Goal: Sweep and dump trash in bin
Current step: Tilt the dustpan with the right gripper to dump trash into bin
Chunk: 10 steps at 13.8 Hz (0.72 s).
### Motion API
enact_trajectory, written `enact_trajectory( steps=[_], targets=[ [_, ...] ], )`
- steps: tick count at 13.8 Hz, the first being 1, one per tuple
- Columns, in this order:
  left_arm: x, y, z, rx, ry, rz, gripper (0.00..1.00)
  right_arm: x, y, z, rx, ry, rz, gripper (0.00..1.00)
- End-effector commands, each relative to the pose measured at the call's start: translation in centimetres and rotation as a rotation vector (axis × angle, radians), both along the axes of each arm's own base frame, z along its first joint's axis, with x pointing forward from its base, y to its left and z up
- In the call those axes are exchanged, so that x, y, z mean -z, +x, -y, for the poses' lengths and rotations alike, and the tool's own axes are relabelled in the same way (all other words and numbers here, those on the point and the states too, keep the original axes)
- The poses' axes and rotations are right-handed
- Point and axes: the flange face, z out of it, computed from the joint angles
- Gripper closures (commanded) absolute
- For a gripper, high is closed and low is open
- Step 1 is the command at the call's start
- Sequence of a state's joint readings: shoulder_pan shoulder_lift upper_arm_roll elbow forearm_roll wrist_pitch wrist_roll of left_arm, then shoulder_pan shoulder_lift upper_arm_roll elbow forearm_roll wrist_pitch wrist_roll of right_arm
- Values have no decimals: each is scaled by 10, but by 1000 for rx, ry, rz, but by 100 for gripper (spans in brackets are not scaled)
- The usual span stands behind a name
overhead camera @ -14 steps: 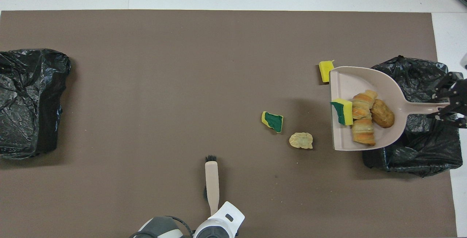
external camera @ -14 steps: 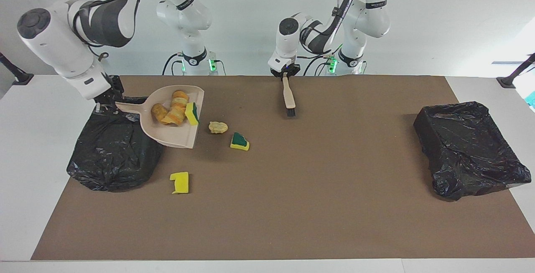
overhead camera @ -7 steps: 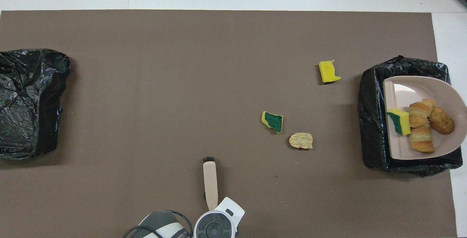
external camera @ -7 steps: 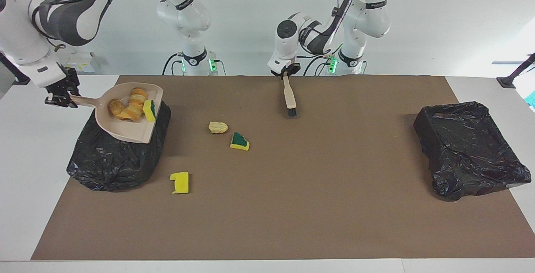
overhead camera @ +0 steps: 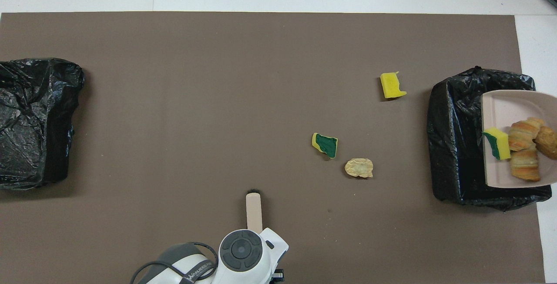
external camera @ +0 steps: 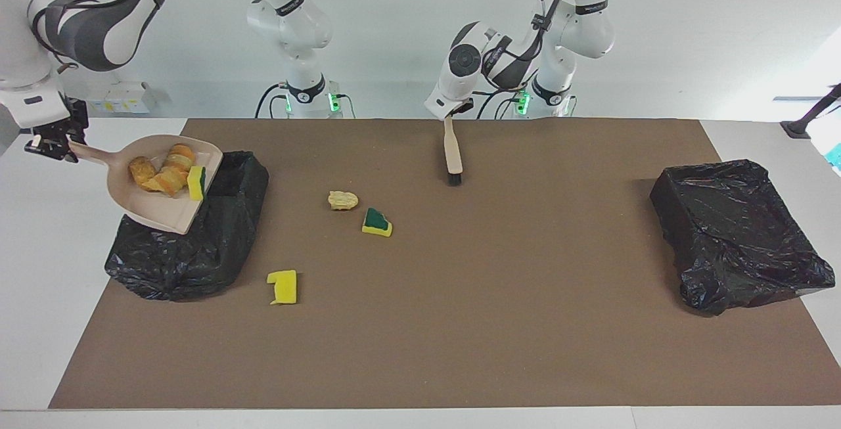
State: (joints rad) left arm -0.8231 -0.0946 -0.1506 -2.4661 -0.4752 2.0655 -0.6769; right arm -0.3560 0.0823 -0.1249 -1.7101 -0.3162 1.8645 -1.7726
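Observation:
My right gripper [external camera: 54, 145] is shut on the handle of the beige dustpan [external camera: 161, 212], which hangs tilted over the black-lined bin [external camera: 217, 232] at the right arm's end of the table. In the pan [overhead camera: 507, 105] lie a green-topped sponge [external camera: 196, 182], croissant-like lumps [overhead camera: 524, 149] and a brown lump [external camera: 140, 169]. On the mat lie a yellow sponge piece [external camera: 284, 287], a green-topped wedge [external camera: 376, 221] and a tan lump [external camera: 343, 200]. My left gripper [external camera: 448, 117] is shut on the hand brush [external camera: 452, 153], bristles down near the robots' edge.
A second black-lined bin [external camera: 736, 232] sits at the left arm's end of the table. The brown mat [external camera: 499, 297] covers most of the tabletop, with white table showing around it. The right gripper is outside the overhead view.
My right gripper has carried the loaded dustpan over the bin toward the table's end. The left wrist has turned, with the brush staying almost in place.

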Motion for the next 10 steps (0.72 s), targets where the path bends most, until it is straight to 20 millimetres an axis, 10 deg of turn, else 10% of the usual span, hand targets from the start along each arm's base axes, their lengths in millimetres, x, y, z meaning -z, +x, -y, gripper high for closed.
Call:
enact_trajectory(
  steps=[1,5,7,10],
  targets=[
    [5,6,-4,-12,-4,-45,100,-11,-4,-5,97,-133,17,100],
    [6,14,-11,-32,8,-65,98,-4,-10,-25,123,-290,-16,100],
    [6,14,-11,-31,5,-63,55,-5,-11,-35,155,-345,-13,100],
    [6,15,-11,-33,2,-59,50,-12,-5,-54,180,-395,-19,100]
  ],
)
